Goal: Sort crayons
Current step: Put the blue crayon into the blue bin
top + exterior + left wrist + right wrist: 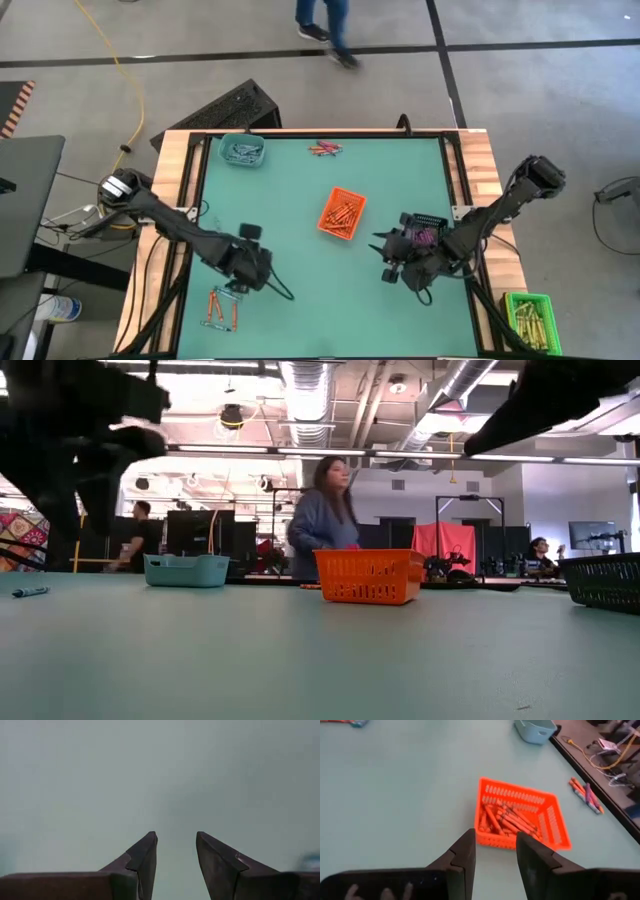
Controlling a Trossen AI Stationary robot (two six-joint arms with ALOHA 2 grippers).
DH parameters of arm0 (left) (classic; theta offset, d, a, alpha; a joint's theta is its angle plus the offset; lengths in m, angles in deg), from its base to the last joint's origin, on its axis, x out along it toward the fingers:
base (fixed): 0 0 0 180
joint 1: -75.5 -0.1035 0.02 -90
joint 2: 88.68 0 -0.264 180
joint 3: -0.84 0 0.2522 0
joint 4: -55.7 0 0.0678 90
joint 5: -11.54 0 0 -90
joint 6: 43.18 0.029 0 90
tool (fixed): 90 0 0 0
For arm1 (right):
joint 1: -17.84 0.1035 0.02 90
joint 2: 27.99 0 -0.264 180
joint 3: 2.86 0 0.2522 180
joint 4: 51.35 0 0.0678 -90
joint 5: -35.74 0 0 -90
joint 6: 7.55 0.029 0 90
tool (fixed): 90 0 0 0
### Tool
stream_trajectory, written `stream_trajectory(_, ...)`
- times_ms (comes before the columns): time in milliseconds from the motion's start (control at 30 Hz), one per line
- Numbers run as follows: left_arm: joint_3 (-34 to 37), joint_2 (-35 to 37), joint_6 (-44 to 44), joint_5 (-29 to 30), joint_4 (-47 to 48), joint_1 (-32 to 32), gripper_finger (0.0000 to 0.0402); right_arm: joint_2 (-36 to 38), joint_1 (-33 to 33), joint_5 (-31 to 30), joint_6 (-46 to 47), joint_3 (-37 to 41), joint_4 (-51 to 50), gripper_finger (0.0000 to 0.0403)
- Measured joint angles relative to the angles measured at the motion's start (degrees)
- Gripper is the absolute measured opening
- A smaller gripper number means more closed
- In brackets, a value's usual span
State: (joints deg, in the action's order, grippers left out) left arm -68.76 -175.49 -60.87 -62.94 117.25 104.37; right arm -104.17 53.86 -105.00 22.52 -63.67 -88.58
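Crayons (222,308) lie loose in a small cluster near the table's (300,190) front-left corner, too bunched to count; a second loose bunch (325,149) sits by the far edge. 4 baskets show: 1 orange basket (341,214) of orange-red crayons mid-table, 1 teal basket (243,151) at the far-left corner, 1 dark basket (424,234) near the right edge, 1 green basket (530,318) off the front-right corner. Left end effector (176,852) moves over bare table behind and to the right of the front-left cluster, fingers parted, holding nothing. Right end effector (495,851) hangs beside the dark basket, facing the orange basket, fingers parted and empty.
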Motion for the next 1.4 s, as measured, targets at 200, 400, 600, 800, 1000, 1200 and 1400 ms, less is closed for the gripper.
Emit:
stream_trajectory(200, 1.38, 0.0, -12.51, 3.26, 14.02, 0.61, 0.0127, 0.0, -0.23, 1.33, -2.16, 0.0, 2.7, 0.0133)
stream_trajectory(400, 6.32, -0.02, -12.19, -0.33, 19.48, 0.53, 0.0127, 0.0, -0.06, 1.38, -2.08, 0.0, 3.02, 0.0133)
stream_trajectory(600, 11.27, -0.02, -10.41, -1.81, 16.9, -0.59, 0.0127, 0.0, -0.02, 1.79, -2.08, 0.0, 2.98, 0.0133)
stream_trajectory(800, 13.37, -0.02, -7.3, -4.14, 15.41, -2.84, 0.0127, 0.0, -0.08, 1.84, -2.12, 0.0, 2.69, 0.0133)
stream_trajectory(1000, 13.4, -0.01, -3.69, -6.36, 15.28, -5.33, 0.0127, 0.0, -0.08, 1.84, -2.12, 0.0, 2.56, 0.0133)
stream_trajectory(1200, 13.33, 0.2, 0.07, -6.48, 17.41, -8.19, 0.0118, 0.0, -0.08, 1.82, -2.19, 0.06, 2.63, 0.0133)
stream_trajectory(1400, 14.08, 0.2, 4.15, -8.52, 18.1, -11.6, 0.0098, 0.0, -0.23, 1.82, -0.36, 2.79, 3.46, 0.0133)
